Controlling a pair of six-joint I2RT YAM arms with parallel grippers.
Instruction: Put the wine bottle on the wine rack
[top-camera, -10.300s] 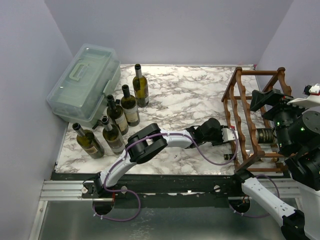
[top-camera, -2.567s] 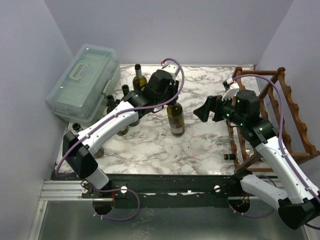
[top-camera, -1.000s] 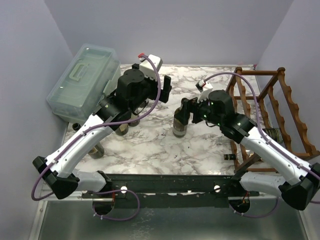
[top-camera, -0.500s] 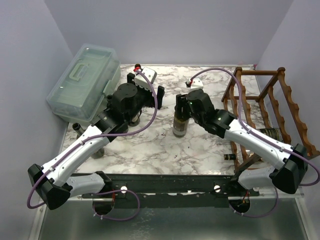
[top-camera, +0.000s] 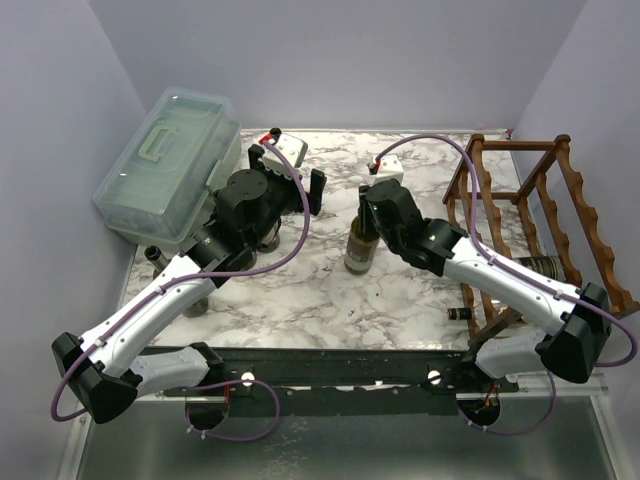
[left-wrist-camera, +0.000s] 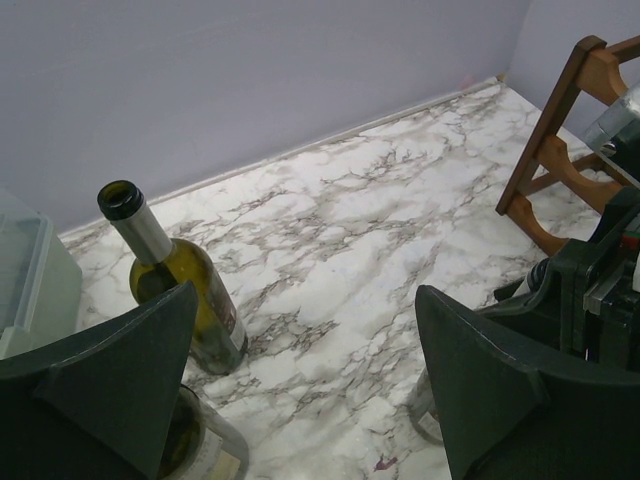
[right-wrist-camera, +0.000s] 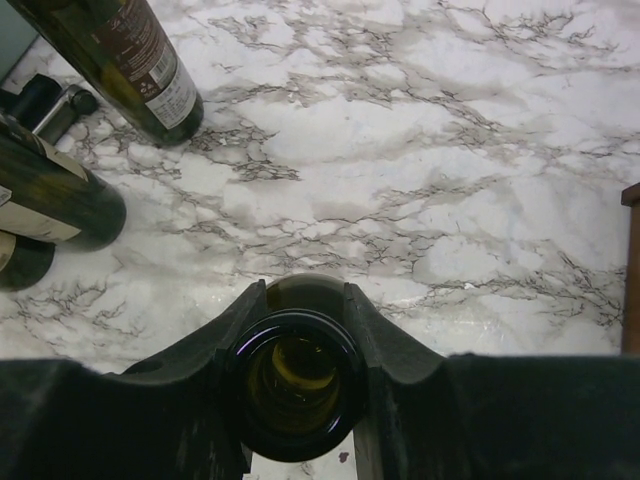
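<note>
Right arm (top-camera: 500, 275) gripping the wine bottle (top-camera: 360, 248) at the centre of the desk (top-camera: 300, 290)
Right arm reaches from the near right corner to the desk centre, its jaws clamped on the neck of the upright wine bottle; left arm (top-camera: 160, 300) stretches toward the far left corner, jaws apart above the desk. Count: one wine rack (left-wrist-camera: 551, 125) at the right edge with two bottles (top-camera: 540, 268) lying in it, one lidded box (top-camera: 165, 160) at the left edge, at least three standing bottles (right-wrist-camera: 140, 60) beside it
</note>
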